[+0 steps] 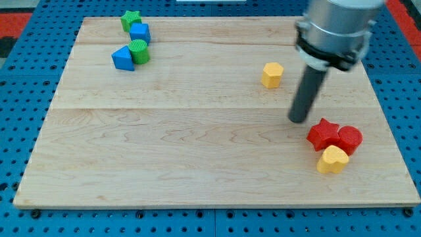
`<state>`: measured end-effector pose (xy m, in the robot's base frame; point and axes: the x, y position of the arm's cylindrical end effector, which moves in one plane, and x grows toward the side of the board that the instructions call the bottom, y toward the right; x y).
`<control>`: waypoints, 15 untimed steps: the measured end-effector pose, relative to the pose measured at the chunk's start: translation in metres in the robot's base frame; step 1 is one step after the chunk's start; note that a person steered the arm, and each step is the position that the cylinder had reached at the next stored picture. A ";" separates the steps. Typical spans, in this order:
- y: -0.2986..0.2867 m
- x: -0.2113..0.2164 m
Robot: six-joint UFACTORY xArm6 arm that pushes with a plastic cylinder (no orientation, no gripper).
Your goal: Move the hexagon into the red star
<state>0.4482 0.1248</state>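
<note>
One rod is all I am working with, and my tip (299,120) rests on the wooden board (197,145) in the view's right half, holding nothing and touching no block as far as I can see. It stands bare on the wood, between the yellow hexagon (272,74) and the red star (323,133).

The yellow hexagon sits up and to the view's left of my tip, near it but apart, with clear wood between them. The red star lies just down and to the view's right of my tip, close, with a thin strip of board showing between the rod's end and the star's nearest point. So the hexagon and the star are well apart, with my tip standing roughly in the gap.

Touching the red star on its right side is a red cylinder (350,139), and tucked against the underside of both is a yellow heart (332,160).

Far off at the view's top left is a second cluster: a green star (131,20) at the top, a blue cube (140,33) just below it, then a green cylinder (139,51) with a blue triangle (122,58) pressed against its left side.

The board lies on a blue perforated table (20,99).
</note>
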 end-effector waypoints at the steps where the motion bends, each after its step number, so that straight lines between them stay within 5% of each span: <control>1: -0.101 -0.046; 2: -0.113 -0.099; 3: -0.042 -0.114; 4: 0.002 -0.101; 6: 0.065 0.002; 7: 0.072 -0.038; 8: 0.060 -0.082; 11: 0.011 -0.008; 12: 0.006 -0.033; 15: -0.042 -0.002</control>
<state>0.4462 0.0823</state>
